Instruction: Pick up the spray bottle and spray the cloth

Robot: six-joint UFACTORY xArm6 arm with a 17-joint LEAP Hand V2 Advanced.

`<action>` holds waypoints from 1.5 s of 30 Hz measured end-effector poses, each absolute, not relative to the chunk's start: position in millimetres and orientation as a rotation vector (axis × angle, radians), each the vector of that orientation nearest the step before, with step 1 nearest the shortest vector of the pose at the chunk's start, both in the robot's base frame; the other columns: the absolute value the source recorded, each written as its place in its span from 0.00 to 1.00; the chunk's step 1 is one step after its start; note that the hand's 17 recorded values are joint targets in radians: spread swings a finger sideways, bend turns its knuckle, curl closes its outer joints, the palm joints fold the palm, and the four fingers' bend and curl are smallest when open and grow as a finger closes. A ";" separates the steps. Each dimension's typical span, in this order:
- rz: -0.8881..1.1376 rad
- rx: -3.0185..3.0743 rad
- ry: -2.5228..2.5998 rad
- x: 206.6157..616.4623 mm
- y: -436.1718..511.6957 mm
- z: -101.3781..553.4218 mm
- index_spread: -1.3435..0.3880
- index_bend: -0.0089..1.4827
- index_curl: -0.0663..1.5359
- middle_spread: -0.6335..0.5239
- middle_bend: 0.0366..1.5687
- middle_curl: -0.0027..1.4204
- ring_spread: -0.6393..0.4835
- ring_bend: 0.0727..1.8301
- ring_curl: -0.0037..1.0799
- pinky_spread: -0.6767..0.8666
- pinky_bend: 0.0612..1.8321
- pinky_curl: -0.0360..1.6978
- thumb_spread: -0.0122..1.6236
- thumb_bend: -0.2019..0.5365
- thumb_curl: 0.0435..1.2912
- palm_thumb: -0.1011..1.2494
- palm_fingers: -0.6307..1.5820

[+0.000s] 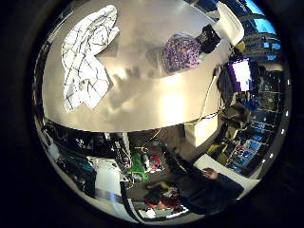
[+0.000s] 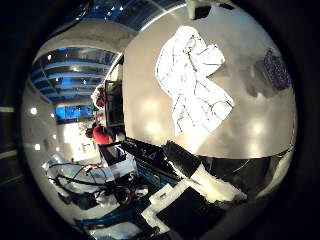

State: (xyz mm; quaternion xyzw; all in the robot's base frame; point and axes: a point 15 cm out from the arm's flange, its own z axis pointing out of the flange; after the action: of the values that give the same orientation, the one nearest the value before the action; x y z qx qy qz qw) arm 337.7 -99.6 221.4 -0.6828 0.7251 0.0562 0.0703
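Checked cloth (image 1: 85, 61) crumpled on table (image 1: 142, 104), purple-patterned bottle (image 1: 183, 51) well apart

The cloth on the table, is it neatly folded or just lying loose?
Loose. The white checked cloth lies crumpled and spread on the table, with uneven edges and wrinkles, not in a tidy fold.

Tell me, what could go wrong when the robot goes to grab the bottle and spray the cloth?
The bottle looks like it stands upright, well apart from the cloth on the table. It might tip or slip when grabbed. The cloth is crumpled, so some spray might miss and wet the table instead.
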 end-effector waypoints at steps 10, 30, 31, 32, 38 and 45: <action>0.151 -2.044 2.177 335.1 -100.0 229.9 0.56 0.13 0.26 0.58 0.09 0.19 0.70 0.07 0.23 0.70 0.12 0.21 0.66 0.24 0.19 0.49 0.35; 0.116 -1.366 2.442 288.7 -256.7 277.4 0.64 0.10 0.22 0.60 0.11 0.22 0.71 0.09 0.24 0.69 0.15 0.21 0.62 0.24 0.18 0.39 0.35; 0.116 -1.334 2.440 286.9 -264.7 277.6 0.65 0.10 0.22 0.60 0.11 0.22 0.71 0.10 0.24 0.69 0.15 0.21 0.62 0.24 0.18 0.39 0.35; 0.115 -1.307 2.438 285.8 -271.8 277.8 0.65 0.11 0.22 0.60 0.11 0.23 0.71 0.10 0.24 0.69 0.15 0.21 0.62 0.24 0.18 0.39 0.35; 0.134 -1.119 2.397 279.7 -306.8 265.1 0.67 0.10 0.21 0.63 0.11 0.24 0.72 0.11 0.25 0.69 0.17 0.21 0.61 0.24 0.19 0.39 0.33; 0.150 -0.885 2.255 302.3 -339.0 231.6 0.69 0.09 0.19 0.70 0.10 0.23 0.74 0.13 0.26 0.69 0.20 0.22 0.61 0.23 0.19 0.38 0.28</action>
State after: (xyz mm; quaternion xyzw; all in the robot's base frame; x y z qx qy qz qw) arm 302.3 -339.0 231.6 -0.3416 0.8705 0.0578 0.3496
